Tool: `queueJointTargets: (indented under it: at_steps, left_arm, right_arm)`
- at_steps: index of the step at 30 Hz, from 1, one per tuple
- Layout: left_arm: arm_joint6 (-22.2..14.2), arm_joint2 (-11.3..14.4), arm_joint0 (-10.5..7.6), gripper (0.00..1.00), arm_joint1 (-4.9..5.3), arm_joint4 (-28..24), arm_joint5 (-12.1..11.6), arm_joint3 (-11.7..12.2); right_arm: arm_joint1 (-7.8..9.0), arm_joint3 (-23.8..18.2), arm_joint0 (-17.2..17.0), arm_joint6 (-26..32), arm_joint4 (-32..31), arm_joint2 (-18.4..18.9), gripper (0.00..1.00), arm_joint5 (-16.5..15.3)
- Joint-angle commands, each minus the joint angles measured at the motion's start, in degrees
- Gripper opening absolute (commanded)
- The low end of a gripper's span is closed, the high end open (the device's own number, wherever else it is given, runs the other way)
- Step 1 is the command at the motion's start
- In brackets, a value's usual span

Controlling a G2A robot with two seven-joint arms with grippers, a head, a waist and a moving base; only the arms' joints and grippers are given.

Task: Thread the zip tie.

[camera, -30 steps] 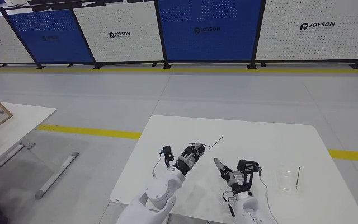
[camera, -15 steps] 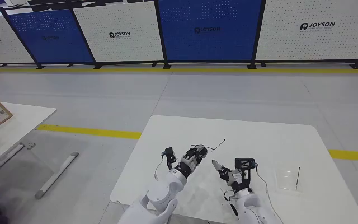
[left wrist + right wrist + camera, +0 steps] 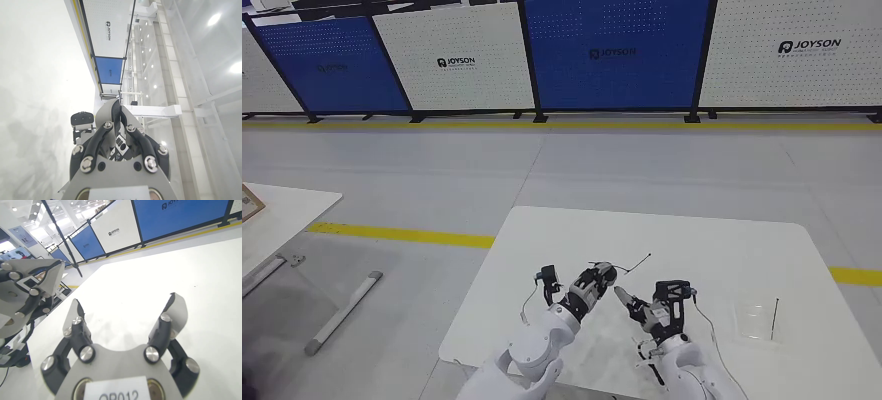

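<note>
– Well, start with the biggest thing: where does the white rectangular table point(image 3: 722, 240) sit?

– Across the lower middle and right of the top view. Both arms are over its lower-centre part, close to the near edge. From there the white surface runs on to the far edge and the right edge.

– And the arms?

– The left gripper point(image 3: 604, 270) is just left of the right gripper point(image 3: 634, 300), tips near each other but apart.

– What do the wrist views add?

– The left wrist view gives the pinch up close. The left gripper point(image 3: 120, 106) has its pads pressed together on the thin black zip tie point(image 3: 119, 96). The right wrist view has the right gripper point(image 3: 124, 297) spread wide with bare table between its fingers. At its upper left the zip tie point(image 3: 77, 270) sticks out from the left gripper point(image 3: 56, 266).

– And the top view?

– The zip tie's point(image 3: 632, 264) length, slanting to the upper right. A small clear plastic container point(image 3: 757, 322) stands near the right edge, with a second thin black tie point(image 3: 775, 315) at its side.
</note>
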Motion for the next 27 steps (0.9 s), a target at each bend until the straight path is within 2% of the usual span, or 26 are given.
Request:
queueJointTargets:
  at_steps: [1,18,23,27]
  left_arm:
    - [0.1,0.0,0.03,0.0,-0.02,0.2,-0.1,0.0]
    - [-0.3,1.0,-0.4,0.0,-0.21,2.2,0.6,1.1]
    - [-0.5,1.2,-0.2,0.0,-0.22,2.9,0.4,1.3]
    - [-0.7,1.5,-0.07,0.0,-0.22,3.5,0.5,1.2]
  right_arm:
    - [-0.08,0.0,0.1,-0.4,-0.5,-0.3,0.49,0.3]
    - [-0.13,-1.9,-0.6,-1.2,-0.6,-0.1,0.45,-1.5]
    - [-0.16,-2.2,-0.7,-1.4,-0.6,0.0,0.42,-1.5]
    - [-0.21,-2.3,-0.6,-1.2,-0.9,0.0,0.36,-1.1]
